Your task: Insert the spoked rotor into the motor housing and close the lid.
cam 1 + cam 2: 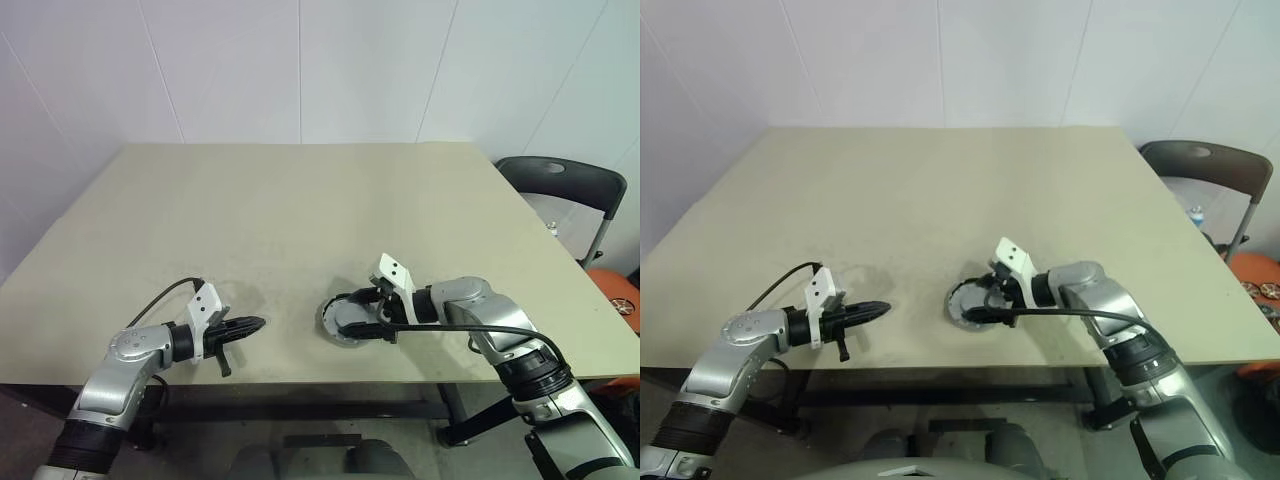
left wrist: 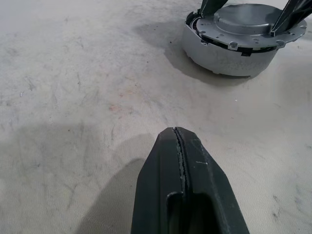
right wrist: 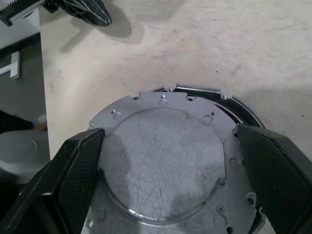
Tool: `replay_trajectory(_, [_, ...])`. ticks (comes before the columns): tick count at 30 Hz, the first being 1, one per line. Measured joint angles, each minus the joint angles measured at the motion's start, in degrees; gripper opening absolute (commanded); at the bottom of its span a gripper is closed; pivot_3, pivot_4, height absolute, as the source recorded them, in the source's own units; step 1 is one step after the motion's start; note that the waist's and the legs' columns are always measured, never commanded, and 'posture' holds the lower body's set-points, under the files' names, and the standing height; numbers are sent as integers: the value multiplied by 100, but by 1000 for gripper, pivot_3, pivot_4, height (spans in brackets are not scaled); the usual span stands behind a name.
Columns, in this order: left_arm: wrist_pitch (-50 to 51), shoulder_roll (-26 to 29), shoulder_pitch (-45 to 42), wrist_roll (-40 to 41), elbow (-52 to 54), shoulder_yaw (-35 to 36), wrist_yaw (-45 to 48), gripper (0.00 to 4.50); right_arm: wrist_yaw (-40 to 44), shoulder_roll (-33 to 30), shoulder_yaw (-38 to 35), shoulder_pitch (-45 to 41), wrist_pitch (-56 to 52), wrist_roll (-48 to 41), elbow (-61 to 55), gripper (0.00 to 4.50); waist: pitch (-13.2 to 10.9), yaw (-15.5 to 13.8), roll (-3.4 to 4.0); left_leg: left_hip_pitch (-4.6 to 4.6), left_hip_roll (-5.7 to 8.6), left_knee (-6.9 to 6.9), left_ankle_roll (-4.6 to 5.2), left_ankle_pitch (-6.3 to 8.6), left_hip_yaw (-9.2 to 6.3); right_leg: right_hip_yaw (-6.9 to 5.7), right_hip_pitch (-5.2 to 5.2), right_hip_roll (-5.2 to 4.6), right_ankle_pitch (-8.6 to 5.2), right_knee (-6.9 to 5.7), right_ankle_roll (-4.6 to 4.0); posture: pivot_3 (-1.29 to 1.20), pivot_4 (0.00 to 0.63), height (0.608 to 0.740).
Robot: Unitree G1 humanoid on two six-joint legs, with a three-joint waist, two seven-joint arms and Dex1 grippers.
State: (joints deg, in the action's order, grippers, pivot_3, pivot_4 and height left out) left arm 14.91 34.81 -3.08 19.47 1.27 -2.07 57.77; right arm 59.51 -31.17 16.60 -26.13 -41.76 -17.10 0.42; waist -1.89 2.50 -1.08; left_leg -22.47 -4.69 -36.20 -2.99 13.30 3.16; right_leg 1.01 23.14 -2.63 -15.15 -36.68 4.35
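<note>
A light grey round motor housing (image 2: 222, 57) stands on the table near the front edge, right of centre. A flat grey lid (image 3: 165, 161) with a raised round middle and small holes lies on top of it, one tabbed edge sitting slightly off the rim. The spoked rotor is hidden. My right gripper (image 1: 364, 318) is open, its two black fingers (image 3: 73, 165) spread wide over opposite edges of the lid. My left gripper (image 1: 256, 323) is shut on nothing, hovering low over the table to the left of the housing, pointing at it.
The beige table (image 1: 300, 210) stretches far behind the housing. Its front edge runs close under both arms. A dark chair (image 1: 562, 186) stands off the table's right side, with an orange object (image 1: 620, 292) on the floor near it.
</note>
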Motion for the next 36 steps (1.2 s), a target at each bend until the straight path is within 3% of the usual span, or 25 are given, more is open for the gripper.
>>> replay_trajectory(15, [-64,-8,-1,-46,-21,-9,-33,0,-511,686,-340,42,4,-256,269,4477,-3,6,3,-4,-1,3,0,0,0,1,5,2,0,-6,0,0,0,740])
replay_trajectory(19, [-71,-9,-6,-77,-67,-10,-26,0,-510,688,-369,97,8,-289,255,3571,-3,-5,3,-8,-1,5,0,0,0,1,5,1,0,-2,0,0,0,740])
replay_trajectory(24, [-70,-11,-74,-94,-113,-16,-14,0,-440,505,-403,160,92,-297,238,3571,-3,3,4,-8,-1,4,0,0,1,1,6,1,0,-3,0,0,0,740])
replay_trajectory(25, [-68,-12,-75,-94,-113,-16,-15,0,-400,481,-413,174,93,-329,213,3408,-3,3,4,-8,-1,4,0,0,0,1,6,1,0,-3,0,0,0,740])
replay_trajectory(30, [-30,-12,-72,-94,-81,-54,-37,0,-199,258,-417,285,90,-446,6,1942,-5,4,4,-9,-1,6,0,0,1,1,8,1,0,0,0,0,0,740])
replay_trajectory(35, [16,-12,-73,-92,24,-55,-50,0,-83,63,-406,353,-48,-498,-258,1942,-5,3,3,-9,-1,6,0,0,0,1,8,1,-1,0,0,0,0,740])
replay_trajectory(36, [52,-12,-73,-92,33,-56,-51,0,-69,37,-381,379,-61,-498,-291,2367,-5,3,3,-9,-1,6,0,0,0,1,7,1,-1,1,0,0,0,740])
